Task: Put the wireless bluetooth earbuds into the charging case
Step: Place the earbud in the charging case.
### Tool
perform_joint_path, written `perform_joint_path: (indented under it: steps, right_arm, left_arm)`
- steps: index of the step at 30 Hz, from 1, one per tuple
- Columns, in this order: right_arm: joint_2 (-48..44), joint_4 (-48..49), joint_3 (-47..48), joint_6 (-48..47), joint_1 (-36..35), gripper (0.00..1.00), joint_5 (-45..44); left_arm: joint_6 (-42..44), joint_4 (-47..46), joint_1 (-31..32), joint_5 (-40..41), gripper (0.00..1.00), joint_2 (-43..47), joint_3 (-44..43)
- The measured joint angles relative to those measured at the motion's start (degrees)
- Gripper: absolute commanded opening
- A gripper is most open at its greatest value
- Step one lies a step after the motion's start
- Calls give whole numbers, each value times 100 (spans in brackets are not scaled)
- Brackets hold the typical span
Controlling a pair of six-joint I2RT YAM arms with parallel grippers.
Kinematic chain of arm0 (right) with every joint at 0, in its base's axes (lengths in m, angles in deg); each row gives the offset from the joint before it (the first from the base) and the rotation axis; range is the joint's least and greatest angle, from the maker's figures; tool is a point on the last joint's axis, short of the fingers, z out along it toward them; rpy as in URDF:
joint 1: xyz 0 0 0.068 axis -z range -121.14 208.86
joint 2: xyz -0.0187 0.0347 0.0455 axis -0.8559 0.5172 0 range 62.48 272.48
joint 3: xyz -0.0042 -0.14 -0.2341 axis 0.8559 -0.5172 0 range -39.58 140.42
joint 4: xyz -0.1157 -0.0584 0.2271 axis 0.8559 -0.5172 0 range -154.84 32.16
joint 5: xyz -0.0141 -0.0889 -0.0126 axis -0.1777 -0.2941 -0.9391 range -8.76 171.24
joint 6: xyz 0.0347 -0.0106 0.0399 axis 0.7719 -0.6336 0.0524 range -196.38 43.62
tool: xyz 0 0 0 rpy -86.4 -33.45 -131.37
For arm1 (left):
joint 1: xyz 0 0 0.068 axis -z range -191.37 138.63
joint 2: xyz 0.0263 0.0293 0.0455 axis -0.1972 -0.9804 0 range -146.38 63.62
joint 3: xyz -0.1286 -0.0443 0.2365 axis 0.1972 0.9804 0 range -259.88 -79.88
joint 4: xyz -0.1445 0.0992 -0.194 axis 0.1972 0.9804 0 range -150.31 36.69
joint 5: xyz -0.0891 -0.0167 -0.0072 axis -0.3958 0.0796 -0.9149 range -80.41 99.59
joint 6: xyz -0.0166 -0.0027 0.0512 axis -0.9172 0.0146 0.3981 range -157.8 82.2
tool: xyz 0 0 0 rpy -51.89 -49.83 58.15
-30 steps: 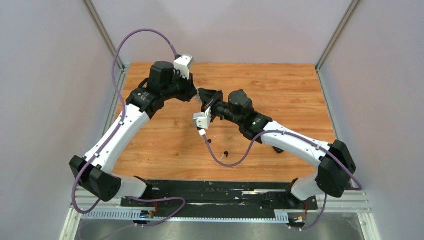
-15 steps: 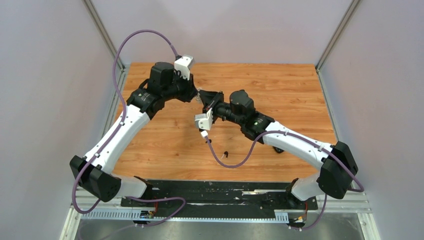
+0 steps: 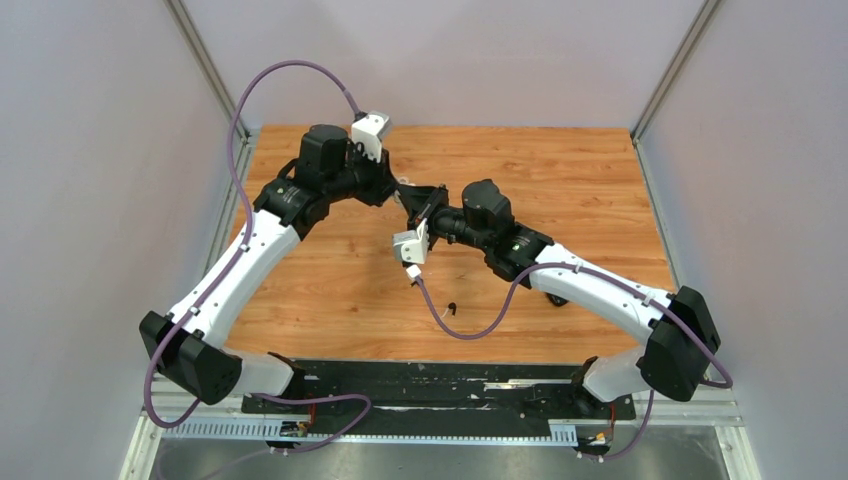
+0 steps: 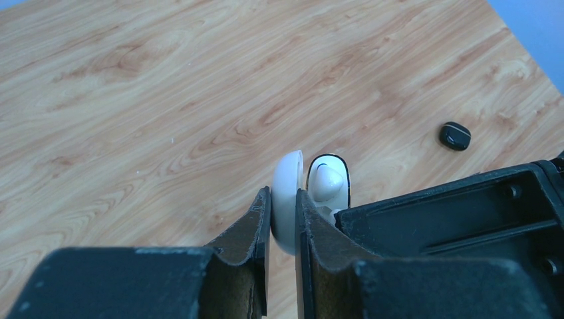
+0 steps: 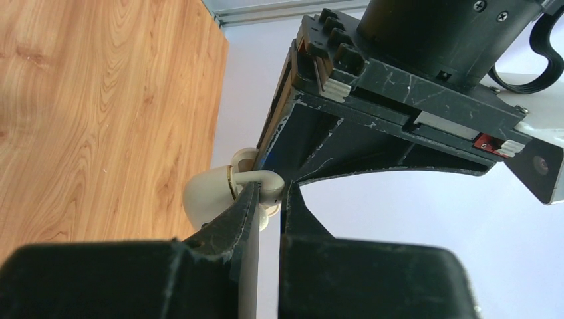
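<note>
My left gripper (image 4: 282, 199) is shut on the open lid of the white charging case (image 4: 287, 176) and holds it above the table. The case's cavity faces right, with a white earbud (image 4: 328, 183) in its mouth. My right gripper (image 5: 269, 189) is shut on that white earbud (image 5: 261, 178), pressed against the case (image 5: 205, 198). In the top view the two grippers, left (image 3: 397, 189) and right (image 3: 410, 199), meet mid-table, and the case is hidden between them. A black earbud (image 3: 452, 307) lies on the wood near the front.
A small black rounded item (image 4: 455, 135) lies on the wooden table (image 3: 580, 180). The right arm's purple cable (image 3: 470, 330) loops low over the table's front. Another dark object (image 3: 555, 298) sits partly under the right forearm. Grey walls enclose the table.
Both grippers have hardly moved. The black earbud on the table has not moved.
</note>
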Motion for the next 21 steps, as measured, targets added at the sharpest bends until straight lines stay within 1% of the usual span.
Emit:
perform_joint_path:
  steps: [7, 12, 17, 21]
  right_arm:
    - [-20, -101, -2, -15, 13, 0, 46]
    - [-37, -295, -2, -50, 28, 3, 39]
    - [-76, -452, 13, -87, 52, 14, 70]
    - [-79, -564, 59, -136, 52, 18, 81]
  left_arm:
    - [24, -46, -7, -149, 0, 0, 63]
    - [107, -59, -7, -173, 0, 4, 66]
    - [245, -28, 7, -223, 0, 7, 66]
    - [319, -20, 9, -251, 0, 7, 66]
